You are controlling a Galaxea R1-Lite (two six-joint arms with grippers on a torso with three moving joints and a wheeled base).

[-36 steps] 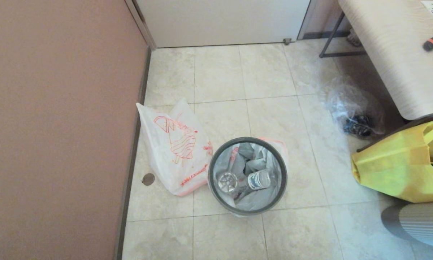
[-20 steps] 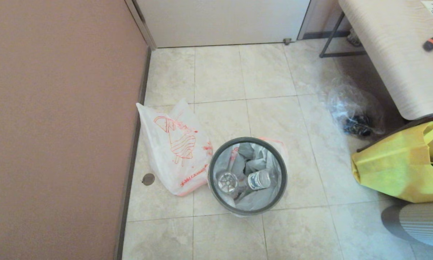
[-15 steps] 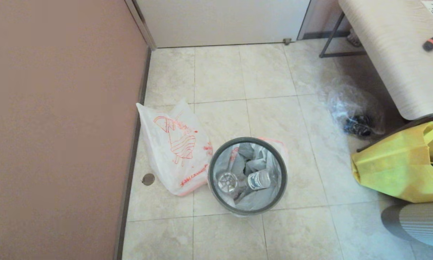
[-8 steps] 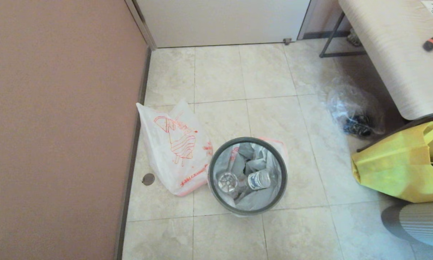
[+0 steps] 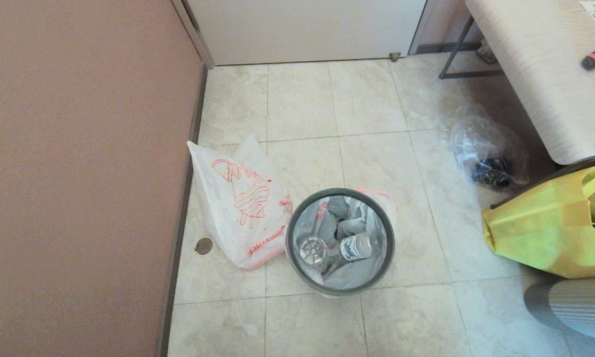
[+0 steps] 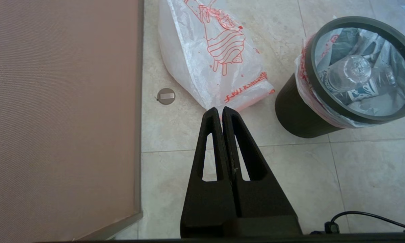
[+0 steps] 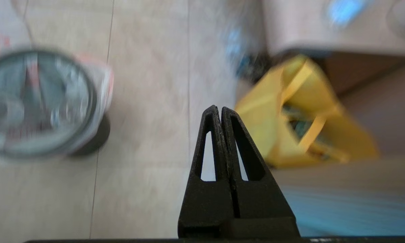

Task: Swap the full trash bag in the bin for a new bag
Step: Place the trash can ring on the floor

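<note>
Bin [image 6: 357, 67] with the full bag [image 6: 302, 79] folded over its rim is seen ahead of the left gripper [image 6: 220, 109] and off to one side; the new bag [image 6: 216, 57] lies flat on the floor straight beyond the tips, its long axis slanting away. Both grippers, the right gripper [image 7: 218, 108] included, are pressed closed on nothing. Which of the 2 is nearer the bin cannot be told.

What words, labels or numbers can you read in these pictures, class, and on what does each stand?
None can be read.
New bag: red characters under the drawing, too small to read.
Full trash bag: red marks at the bin rim, unreadable.
Bottle: label print too small.
</note>
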